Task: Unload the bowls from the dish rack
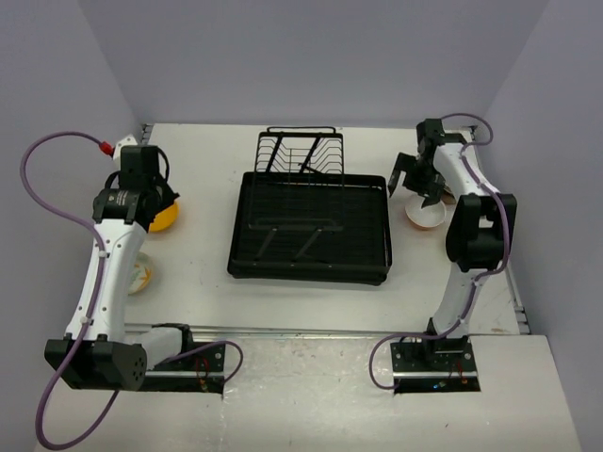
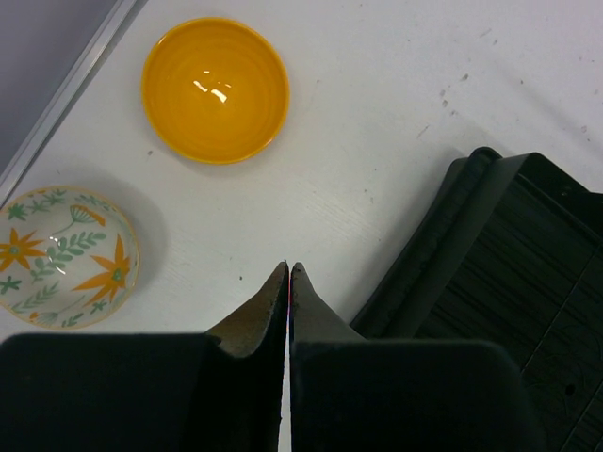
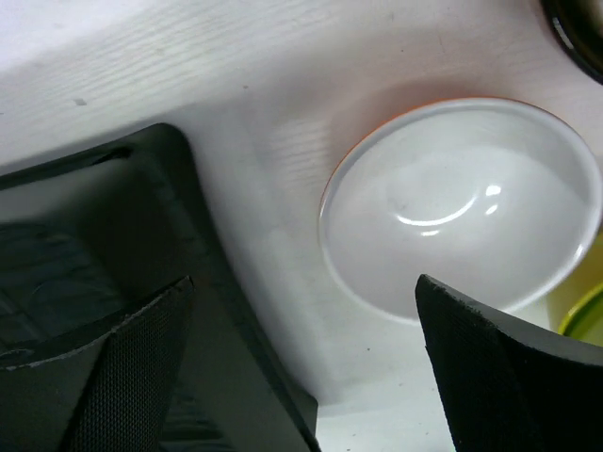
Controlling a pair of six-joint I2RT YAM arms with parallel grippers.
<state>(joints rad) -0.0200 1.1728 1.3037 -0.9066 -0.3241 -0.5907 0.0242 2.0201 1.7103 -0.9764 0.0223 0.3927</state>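
The dish rack, a black tray (image 1: pixel 311 268) joined to a wire rack (image 1: pixel 300 151), sits mid-table, and I see no bowl in its slots. A yellow-orange bowl (image 2: pixel 215 89) and a white floral bowl (image 2: pixel 66 256) stand on the table left of it, also seen from above as the yellow-orange bowl (image 1: pixel 166 218) and the floral bowl (image 1: pixel 141 273). My left gripper (image 2: pixel 287 268) hangs above them, shut and empty. Right of the tray, a bowl with a white inside and an orange-red rim (image 3: pixel 462 212) rests on the table. My right gripper (image 3: pixel 303 282) hovers open just over its near-left edge, holding nothing.
The tray's corner (image 3: pixel 113 217) lies under the right gripper's left finger. A lime-green rim (image 3: pixel 586 315) and a dark bowl's edge (image 3: pixel 579 28) crowd the white-inside bowl. The red-and-white thing at the far left is part of my left arm. The table's left edge (image 2: pixel 66 94) runs near the yellow-orange bowl.
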